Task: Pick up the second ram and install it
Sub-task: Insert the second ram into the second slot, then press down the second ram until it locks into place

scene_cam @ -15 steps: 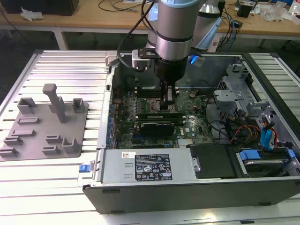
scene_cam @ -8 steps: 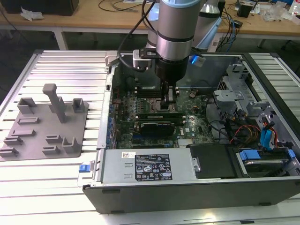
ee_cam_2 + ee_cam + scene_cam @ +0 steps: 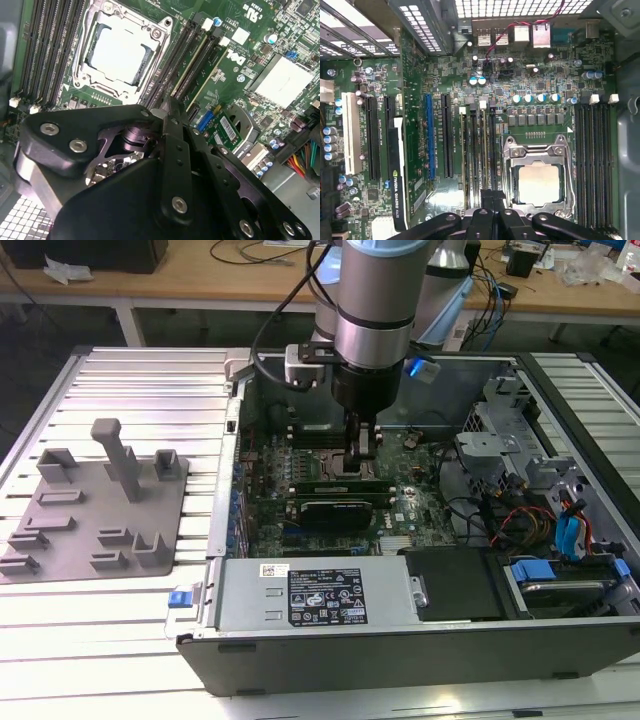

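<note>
A robotics lab or workshop: an opened computer case (image 3: 420,570) lies on a slatted aluminium surface (image 3: 150,390), with cable-strewn wooden workbenches (image 3: 200,275) behind.

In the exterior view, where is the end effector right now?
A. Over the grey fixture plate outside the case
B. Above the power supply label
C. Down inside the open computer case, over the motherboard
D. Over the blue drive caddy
C: the end effector reaches down over the motherboard inside the computer case.

The exterior view overlooks the open computer case (image 3: 420,540); both wrist views look closely down at its CPU socket (image 3: 122,50) (image 3: 537,182).
</note>
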